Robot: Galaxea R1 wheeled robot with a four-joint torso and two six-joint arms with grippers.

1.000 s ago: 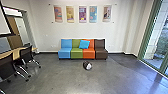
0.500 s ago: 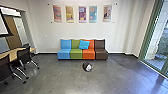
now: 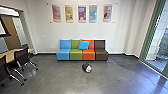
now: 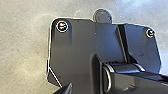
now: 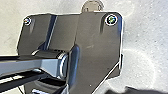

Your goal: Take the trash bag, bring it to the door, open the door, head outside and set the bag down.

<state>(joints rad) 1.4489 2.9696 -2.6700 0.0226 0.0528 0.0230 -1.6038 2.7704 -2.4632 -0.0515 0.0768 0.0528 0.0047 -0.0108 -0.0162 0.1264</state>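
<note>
Ahead of you, the trash bag (image 3: 87,68) on the floor (image 3: 60,77), short of its far edge, before the coloured seats (image 3: 75,55), the grippers' opening and hold impossible to tell.

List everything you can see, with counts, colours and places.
Apparent trash bag: 1, dark and white, on the grey floor
Seats: 4, blue, green, orange, brown, by the white wall
Cushion: 1, bright blue, on the seats
Posters: 5, mixed colours, on the wall
Chairs: at least 2, black, left, at the table
Table: 1, tan, left
Door: 1, brown, left
Framed panel: 1, white, left edge
Glass: count unclear, green-framed, right
Robot's plate: count unclear, dark, wrist views
Robot's jointed bar: 1 per wrist view, dark
</note>
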